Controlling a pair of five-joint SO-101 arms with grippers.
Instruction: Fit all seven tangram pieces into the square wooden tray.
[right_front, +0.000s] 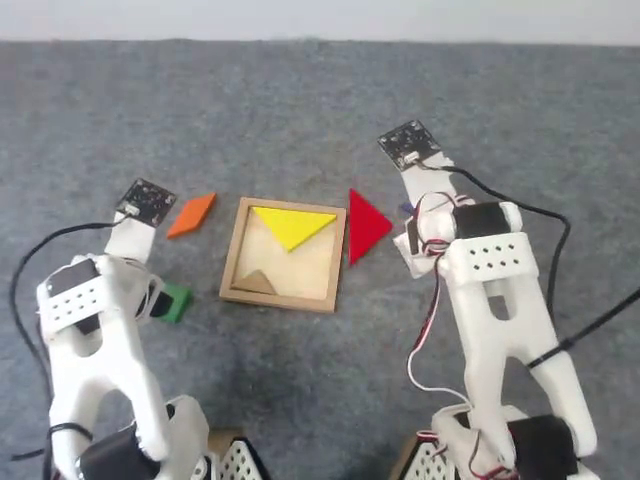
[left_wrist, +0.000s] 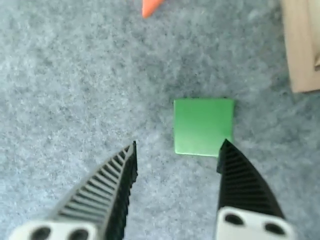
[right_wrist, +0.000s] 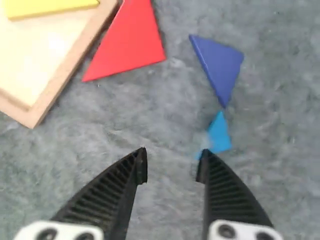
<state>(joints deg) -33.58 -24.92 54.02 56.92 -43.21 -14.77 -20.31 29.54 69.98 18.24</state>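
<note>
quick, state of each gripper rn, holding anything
Left gripper: open, holding nothing, at the green square.
Right gripper: open, holding nothing, near the light blue triangle.

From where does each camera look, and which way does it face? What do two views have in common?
High view: fixed above the table, looking down on the wooden tray; the left arm and right arm show.
Left wrist view: on the left arm's wrist, facing down at the green square; the open left gripper shows.
Right wrist view: on the right arm's wrist, facing down at the red triangle and light blue triangle; the open right gripper shows.
Shared: high and left wrist views both show the green square.
</note>
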